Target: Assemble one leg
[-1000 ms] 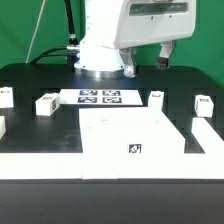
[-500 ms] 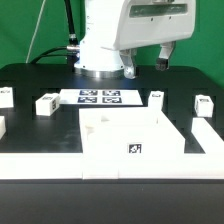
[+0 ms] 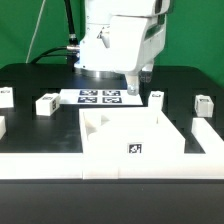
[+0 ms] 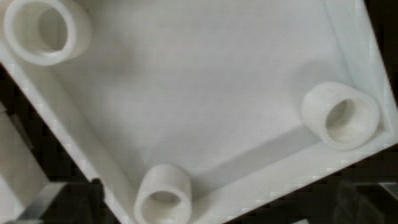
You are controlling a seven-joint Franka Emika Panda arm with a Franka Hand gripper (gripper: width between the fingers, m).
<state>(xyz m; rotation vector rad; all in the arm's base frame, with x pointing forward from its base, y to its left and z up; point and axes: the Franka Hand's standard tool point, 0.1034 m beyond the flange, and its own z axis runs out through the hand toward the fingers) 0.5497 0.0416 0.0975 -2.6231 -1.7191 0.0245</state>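
Observation:
Several legs, small white blocks with tags, lie on the black table: one (image 3: 47, 104) at the exterior view's left, one (image 3: 5, 95) at the far left, one (image 3: 156, 97) just behind the panel, one (image 3: 205, 104) at the right. My gripper (image 3: 141, 80) hangs open and empty above the panel's back edge, near the leg behind the panel and touching nothing. The large flat white panel (image 3: 130, 130) lies in the middle. The wrist view is filled by the panel (image 4: 196, 100) with its round corner sockets (image 4: 342, 113).
The marker board (image 3: 100, 97) lies behind the panel, under the arm's base. A white rail (image 3: 40, 160) runs along the table's front, with a raised white piece (image 3: 203, 138) at the exterior view's right.
The gripper has come down and turned, moving towards the exterior view's left over the panel's back edge. The parts on the table have not moved.

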